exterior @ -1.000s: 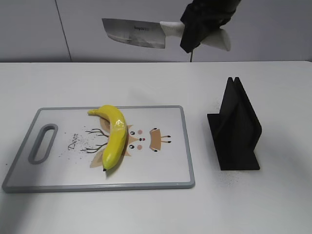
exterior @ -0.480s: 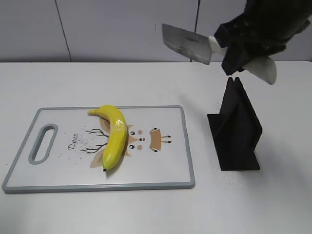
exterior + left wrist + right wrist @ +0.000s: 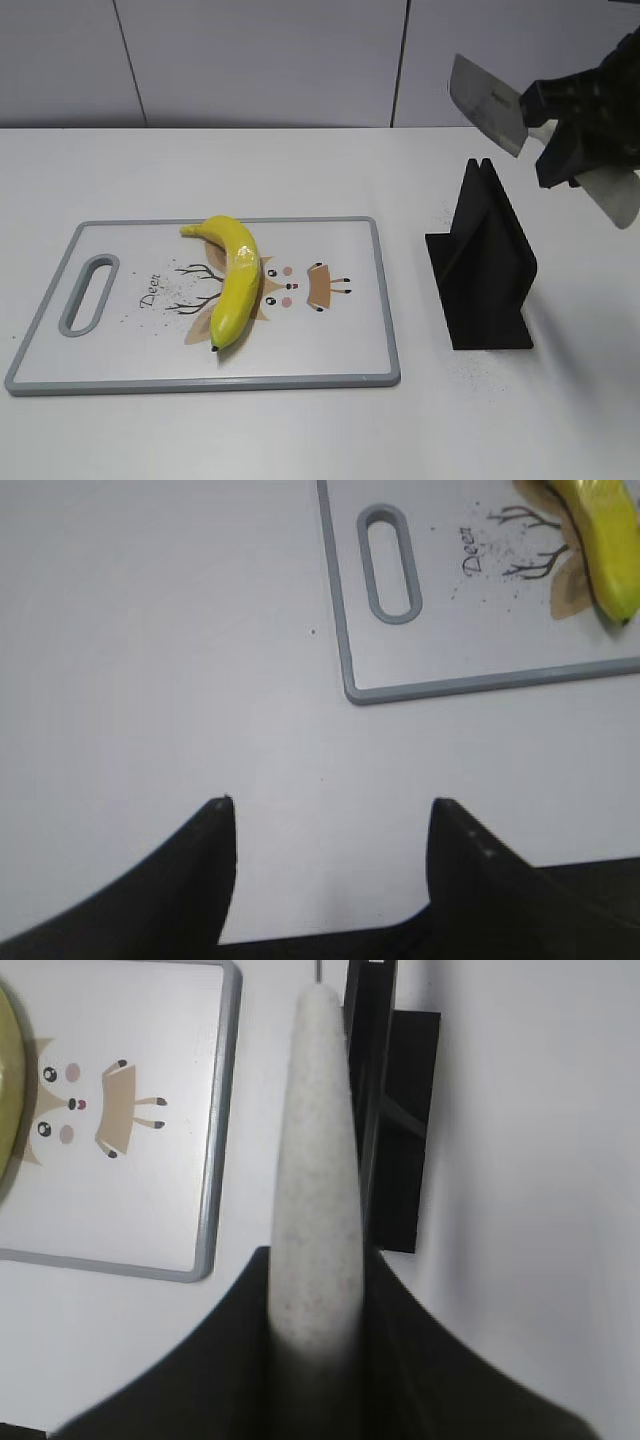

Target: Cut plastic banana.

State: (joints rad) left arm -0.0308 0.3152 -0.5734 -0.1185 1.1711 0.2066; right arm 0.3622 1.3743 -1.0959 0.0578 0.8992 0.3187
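Note:
The glossy yellow plastic banana (image 3: 233, 276) lies whole on the white cutting board (image 3: 340, 340), near its middle; its end shows in the left wrist view (image 3: 605, 550). My right gripper (image 3: 572, 135) is shut on the white handle (image 3: 318, 1160) of a cleaver and holds it in the air above the black knife stand (image 3: 485, 262). The steel blade (image 3: 485, 103) points up and left. My left gripper (image 3: 330, 810) is open and empty over bare table, left of the board's handle slot (image 3: 390, 548).
The knife stand (image 3: 385, 1110) stands on the table right of the board. The board's grey rim (image 3: 215, 1160) lies just left of it. A white wall rises behind the table.
My right gripper has carried the cleaver from above the board's far edge to the right and lower, over the knife stand. The banana and board have not moved.

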